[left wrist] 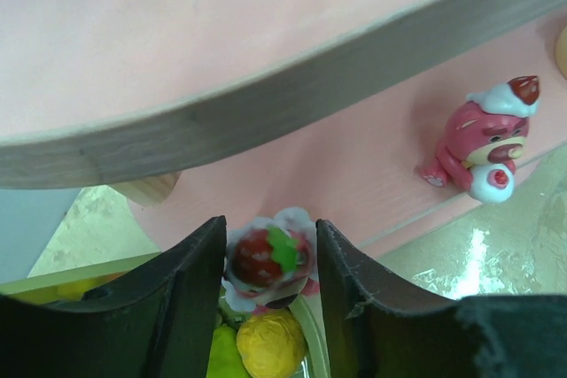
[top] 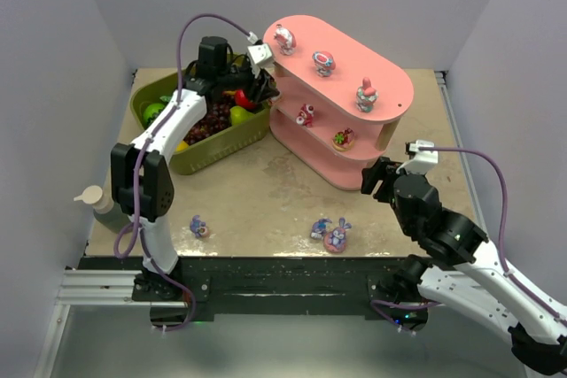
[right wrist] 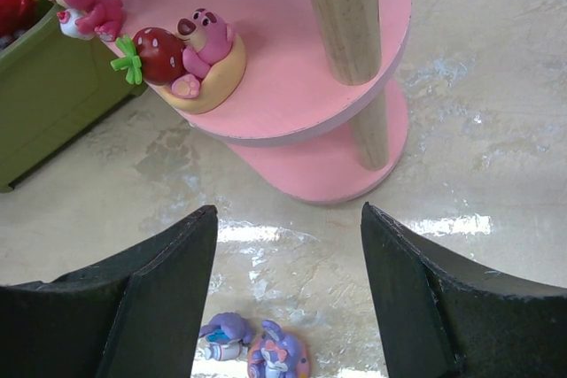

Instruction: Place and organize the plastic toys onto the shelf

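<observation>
We see the left claw (left wrist: 270, 227) at the pink shelf (top: 390, 86) with a strawberry toy (left wrist: 266, 258) between its fingers.
The fingers sit close beside the strawberry toy on both sides, by the left end of the middle board, but we cannot tell if they press it. A pink bear (left wrist: 483, 143) with a white hat sits farther along that board, and a bear hugging a strawberry (right wrist: 190, 50) sits near the right end. Three little toys (top: 323, 62) stand on the top board. The right claw (right wrist: 288, 307) is spread wide with nothing in it, high over the surface (top: 266, 192) by the shelf's right end. Three more toys (top: 337, 238) lie on the surface near the front edge, one on the left and two close together. A green basket (top: 221, 148) of fruit stands just left of the shelf.
</observation>
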`<state>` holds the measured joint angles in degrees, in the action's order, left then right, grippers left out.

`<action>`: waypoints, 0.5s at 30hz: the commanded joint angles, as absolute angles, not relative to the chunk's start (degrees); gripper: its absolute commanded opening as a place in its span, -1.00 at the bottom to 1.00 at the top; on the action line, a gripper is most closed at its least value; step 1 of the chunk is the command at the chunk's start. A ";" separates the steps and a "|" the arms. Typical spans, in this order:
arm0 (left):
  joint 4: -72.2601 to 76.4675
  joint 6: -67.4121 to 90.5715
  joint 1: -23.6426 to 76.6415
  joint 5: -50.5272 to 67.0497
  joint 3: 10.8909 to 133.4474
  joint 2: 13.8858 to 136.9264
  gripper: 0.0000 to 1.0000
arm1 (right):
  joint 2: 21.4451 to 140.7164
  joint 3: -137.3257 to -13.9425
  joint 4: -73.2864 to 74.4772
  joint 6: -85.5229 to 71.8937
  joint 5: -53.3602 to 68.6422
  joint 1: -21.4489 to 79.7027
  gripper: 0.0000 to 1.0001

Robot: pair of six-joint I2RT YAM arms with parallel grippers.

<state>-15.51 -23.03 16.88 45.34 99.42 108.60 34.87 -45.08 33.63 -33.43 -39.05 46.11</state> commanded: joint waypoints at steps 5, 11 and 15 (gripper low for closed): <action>-5.30 -17.23 16.52 44.83 94.58 108.99 0.11 | 34.89 -44.91 31.46 -34.54 -39.29 45.97 0.39; 1.82 -14.15 16.52 43.51 90.79 107.32 0.11 | 34.72 -44.82 31.55 -34.45 -39.46 45.97 0.39; 4.04 -12.84 16.52 43.59 90.00 107.40 0.06 | 34.54 -44.74 31.73 -34.45 -39.73 45.97 0.39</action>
